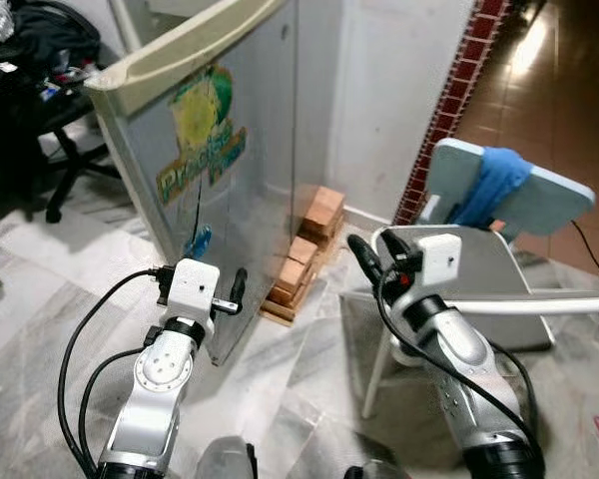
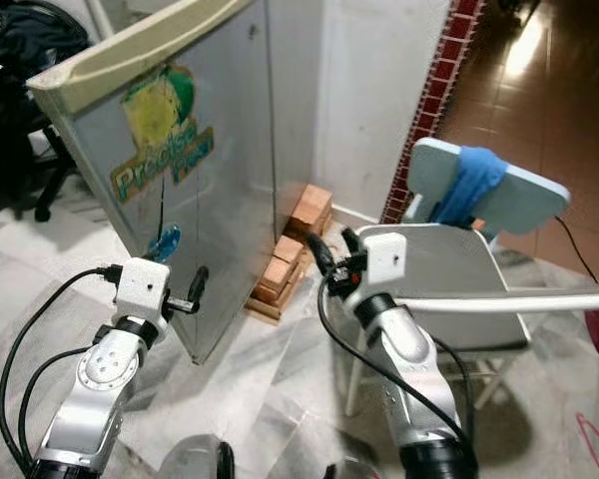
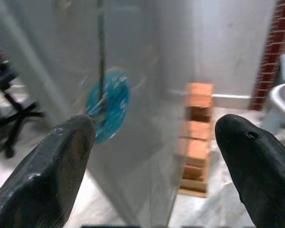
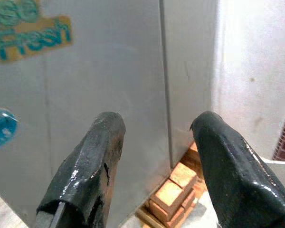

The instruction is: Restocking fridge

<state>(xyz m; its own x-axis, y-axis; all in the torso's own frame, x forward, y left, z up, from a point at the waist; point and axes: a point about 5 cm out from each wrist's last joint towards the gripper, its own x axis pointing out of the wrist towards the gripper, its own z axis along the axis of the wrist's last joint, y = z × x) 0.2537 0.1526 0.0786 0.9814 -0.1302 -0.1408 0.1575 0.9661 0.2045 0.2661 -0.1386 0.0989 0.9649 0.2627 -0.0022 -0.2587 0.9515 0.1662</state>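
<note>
Indoor artificial light, blurred left wrist view

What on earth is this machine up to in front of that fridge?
It's a robot facing a grey fridge door that stands swung open, with a round blue sticker low on it. Both arms are raised towards it. The left claw is close to the door's face, the right claw a little further off; both are open and hold nothing. Bricks are stacked by the fridge, beside a chair.
</note>
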